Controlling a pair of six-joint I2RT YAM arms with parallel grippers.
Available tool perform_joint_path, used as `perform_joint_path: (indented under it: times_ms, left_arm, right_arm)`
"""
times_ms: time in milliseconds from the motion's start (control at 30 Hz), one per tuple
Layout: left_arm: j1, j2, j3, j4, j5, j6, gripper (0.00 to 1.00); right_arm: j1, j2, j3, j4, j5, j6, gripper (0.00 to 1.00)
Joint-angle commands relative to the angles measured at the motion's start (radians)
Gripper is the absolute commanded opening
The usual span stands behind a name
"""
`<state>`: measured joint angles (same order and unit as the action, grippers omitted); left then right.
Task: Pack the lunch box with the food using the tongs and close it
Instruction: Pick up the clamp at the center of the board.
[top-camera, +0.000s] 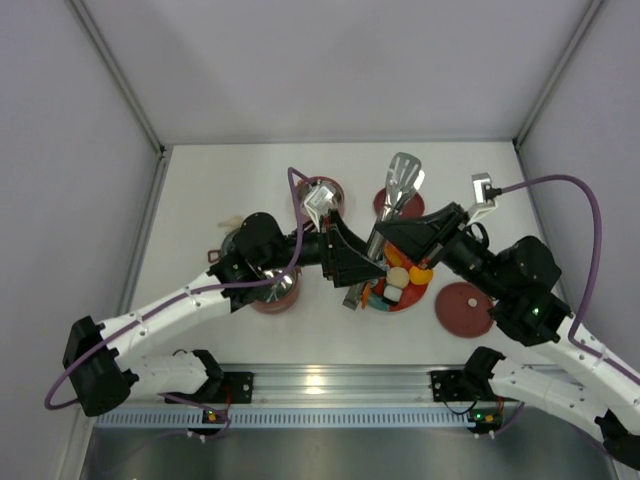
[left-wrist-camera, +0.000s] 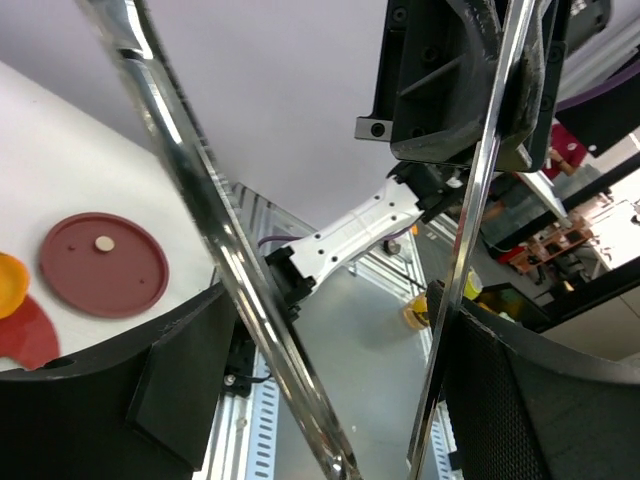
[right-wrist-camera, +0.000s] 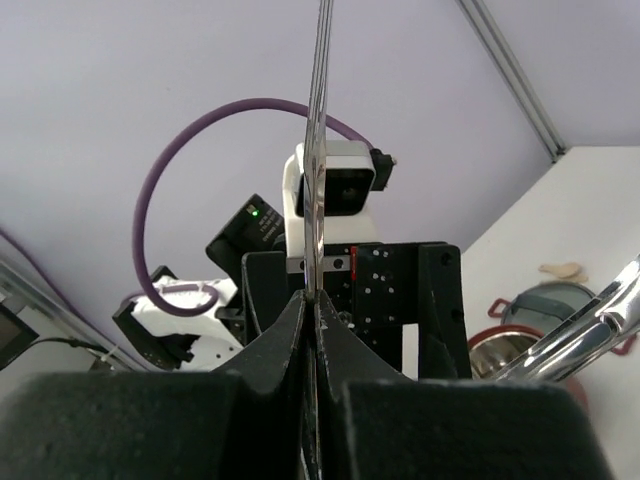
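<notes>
**Top view.** The tongs (top-camera: 405, 178) lie slantwise over the middle of the table (top-camera: 200, 180), their slotted heads toward the far edge. My left gripper (top-camera: 355, 272) and right gripper (top-camera: 383, 236) meet on them from either side.
- Far pot (top-camera: 325, 183): mid-table toward the far edge, its inside mostly hidden by my left wrist.
- Near pot (top-camera: 283, 288): left of centre toward the near edge, partly under my left arm, with shiny steel showing inside.
- Red plate (top-camera: 408, 306): centre, toward the near edge. It carries the food (top-camera: 396, 287), namely a white lump, an orange ball and red bits.
- One maroon lid (top-camera: 465, 308) lies flat just right of the plate. The second lid (top-camera: 386, 207) lies under the tong heads.

**Left wrist.** The fingers of my left gripper (left-wrist-camera: 335, 300) stand wide apart. Both arms of the tongs (left-wrist-camera: 200, 200) run between them, each at a finger's inner edge. I cannot tell whether the pads press on them. The flat lid (left-wrist-camera: 103, 265) lies on the table at the left, top side up, with a pale stud at its middle.

**Right wrist.** My right gripper (right-wrist-camera: 312, 298) is clenched tight on the tongs (right-wrist-camera: 318, 150), with one thin arm seen edge-on rising from between the pads. A pot (right-wrist-camera: 495, 355) shows at lower right with a steel inside, its contents hidden from here.
</notes>
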<state>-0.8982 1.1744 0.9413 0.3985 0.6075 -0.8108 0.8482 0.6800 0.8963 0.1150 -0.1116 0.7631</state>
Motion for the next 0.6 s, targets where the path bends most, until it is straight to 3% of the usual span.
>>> perform_joint_path:
  times_ms: [0, 567]
  left_arm:
    - [-0.001, 0.002, 0.004, 0.154, 0.061, -0.063, 0.81]
    - [-0.001, -0.004, -0.01, 0.307, 0.087, -0.252, 0.71]
  right_arm:
    - [0.015, -0.028, -0.003, 0.199, -0.059, 0.007, 0.0]
    - [0.015, -0.086, -0.118, 0.408, -0.137, -0.088, 0.0]
